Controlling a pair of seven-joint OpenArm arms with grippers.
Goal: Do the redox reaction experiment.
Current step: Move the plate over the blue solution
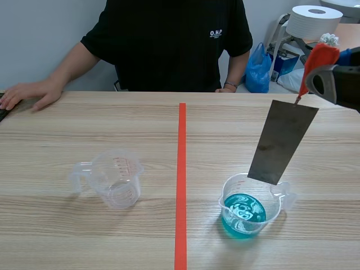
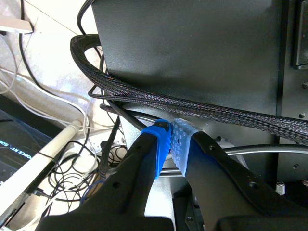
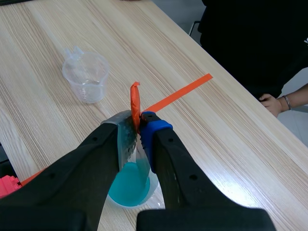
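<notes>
Right tool point(image 3: 139, 127): clenched on the orange handle point(image 1: 318, 59) of a grey metal strip point(image 1: 281, 143). The strip hangs tilted, top toward 1 o'clock, lower edge at the rim of the cup of blue liquid point(image 1: 277, 207), which stands at 5 o'clock on the table point(image 1: 112, 118).
Empty clear cup point(image 1: 115, 180): 8 o'clock.
Left tool point(image 2: 171, 142): clenched on nothing, facing cables point(image 2: 144, 91).

The right gripper point(image 3: 138, 126) is up high, pinched on the metal sheet point(image 1: 281, 143), and the left gripper point(image 2: 172, 139) is squeezed closed on nothing.
</notes>
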